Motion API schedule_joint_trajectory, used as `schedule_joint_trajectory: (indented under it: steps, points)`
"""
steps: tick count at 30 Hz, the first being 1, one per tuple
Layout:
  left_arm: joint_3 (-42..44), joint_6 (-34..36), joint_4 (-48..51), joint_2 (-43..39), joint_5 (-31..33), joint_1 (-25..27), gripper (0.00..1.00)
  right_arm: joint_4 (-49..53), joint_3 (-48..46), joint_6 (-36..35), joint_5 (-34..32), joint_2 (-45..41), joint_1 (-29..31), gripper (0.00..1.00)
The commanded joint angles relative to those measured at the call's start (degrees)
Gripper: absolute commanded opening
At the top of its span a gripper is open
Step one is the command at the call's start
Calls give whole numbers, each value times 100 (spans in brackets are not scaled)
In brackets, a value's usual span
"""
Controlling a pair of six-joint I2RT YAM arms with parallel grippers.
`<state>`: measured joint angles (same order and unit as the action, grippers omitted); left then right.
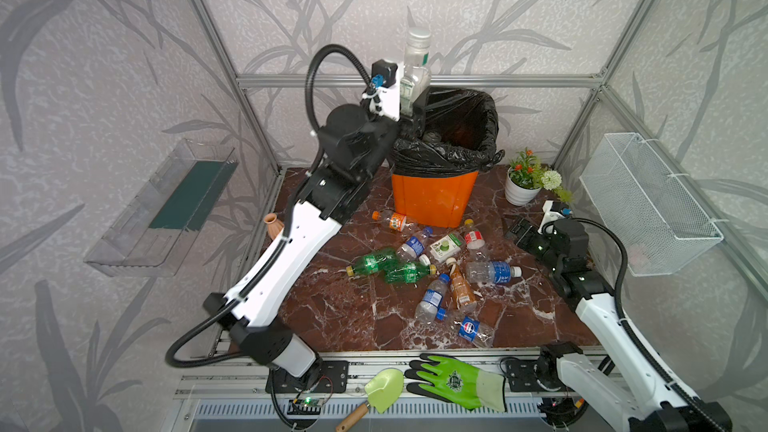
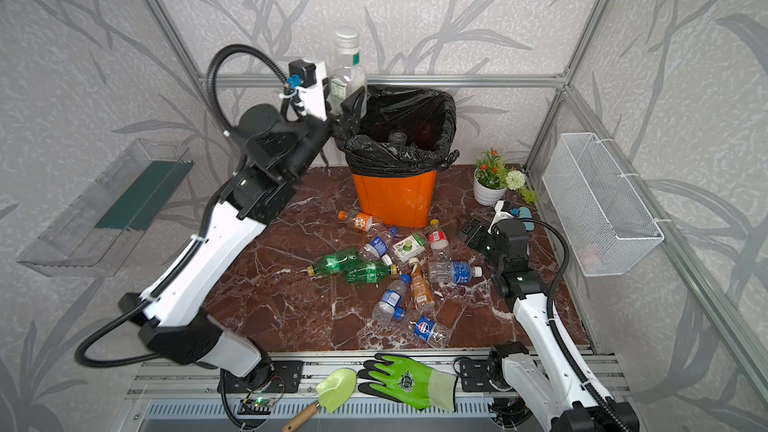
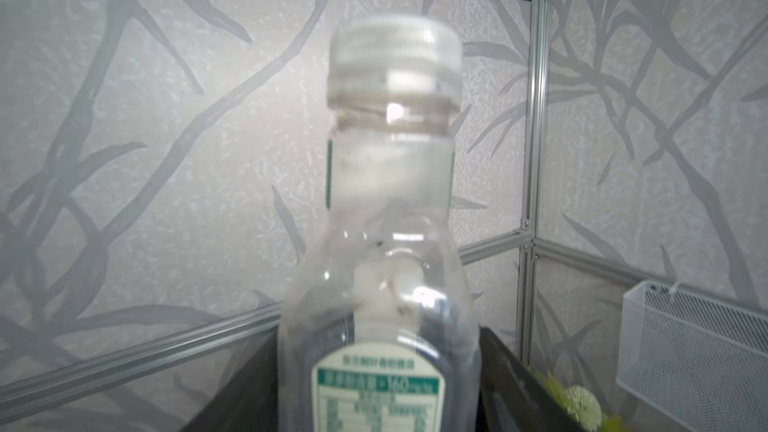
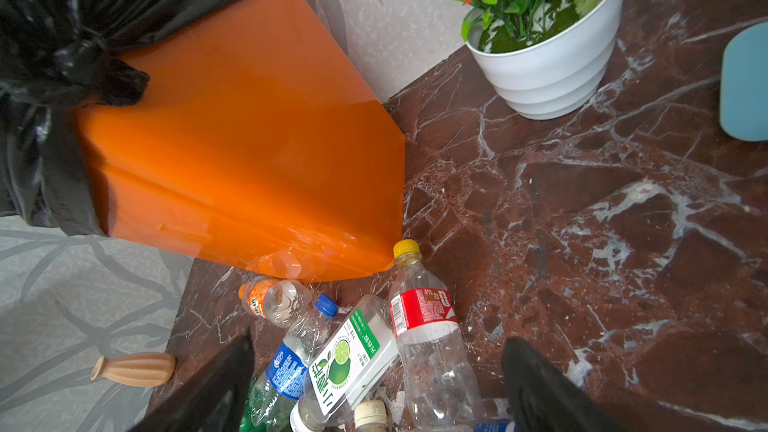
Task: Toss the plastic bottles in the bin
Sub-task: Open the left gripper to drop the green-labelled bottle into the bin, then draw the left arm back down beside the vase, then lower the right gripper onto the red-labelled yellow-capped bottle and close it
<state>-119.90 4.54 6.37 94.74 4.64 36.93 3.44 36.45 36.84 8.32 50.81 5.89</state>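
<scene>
A clear plastic bottle (image 1: 415,64) (image 2: 347,72) (image 3: 390,184) with a white cap stands upright between the fingers of my left gripper (image 1: 413,108) (image 3: 379,328), over the left rim of the orange bin (image 1: 432,197) (image 2: 395,197) (image 4: 249,139). The jaws stand wide and flank the bottle closely, and its cap looks smeared. A bottle lies inside the black bag (image 1: 457,118). Several plastic bottles (image 1: 432,268) lie in a heap on the marble table. My right gripper (image 1: 519,230) (image 4: 378,342) hangs open over a red-labelled bottle (image 4: 424,309) and a lime-labelled one (image 4: 353,351).
A terracotta vase (image 1: 274,224) lies at the table's left edge. A white flower pot (image 1: 523,189) stands right of the bin. A wire basket (image 1: 648,201) and a clear tray (image 1: 166,209) hang on the walls. A green glove (image 1: 457,382) and trowel (image 1: 382,388) lie in front.
</scene>
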Motion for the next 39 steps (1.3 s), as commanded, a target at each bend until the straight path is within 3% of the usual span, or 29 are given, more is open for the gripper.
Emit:
schedule_joint_trajectory:
  steps: [1, 7, 13, 19, 26, 32, 39]
  points:
    - [-975, -402, 1874, 569, -443, -27, 97, 239, -33, -257, -130, -132, -26, 94]
    - [400, -291, 271, -270, -429, -20, 99, 251, 43, -427, -48, -15, -35, 95]
    - [1806, -341, -518, -1255, -307, -25, 99, 410, 346, -810, 273, 521, 28, 91]
    - [2904, -369, -578, -2093, -103, -27, 99, 1113, 1023, -1491, -283, 1540, 542, 90]
    - [4436, -563, -605, -3267, 1067, -28, 99, 1611, 1786, -1942, -771, 2909, 1131, 88]
    - [5954, -923, -633, -4423, 1815, -68, 99, 2364, 2528, -2294, -832, 3960, 1221, 83]
    - [6665, -1580, 63, -5046, 2395, -280, 99, 2838, 2947, -2519, -1041, 4649, 1327, 80]
